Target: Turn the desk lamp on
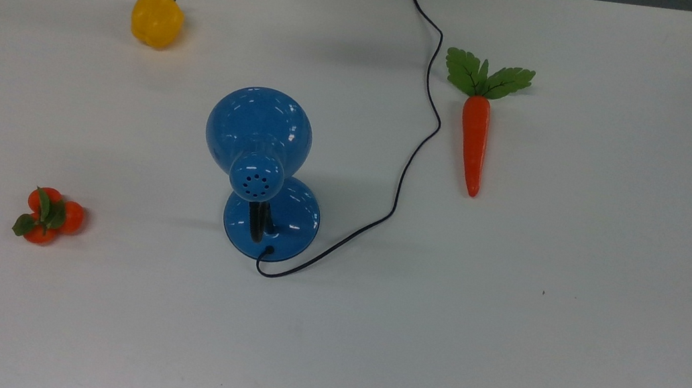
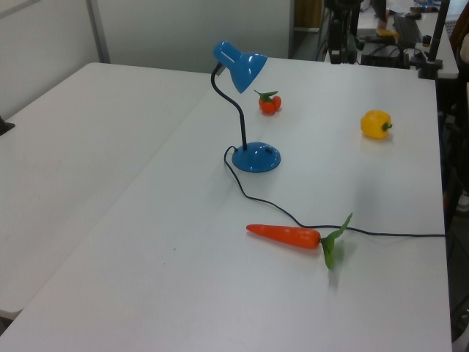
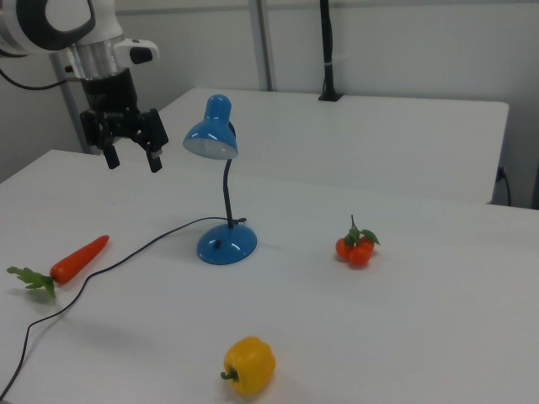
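Desk lamp point(image 1: 258, 165) upright mid-table, carrot point(image 1: 474, 137) well apart beyond the cord point(image 1: 418, 140). Gripper point(image 3: 131, 158) high beside the shade, 2 fingers spread, gripping nothing. Risks: clipping the shade on descent, tipping the lamp; snagging the cord; missing the base switch.

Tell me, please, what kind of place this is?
Probably a robotics lab. A robot arm with an open gripper hangs above a plain white table. On the table are a lamp and toy-like food: a carrot and a pepper.
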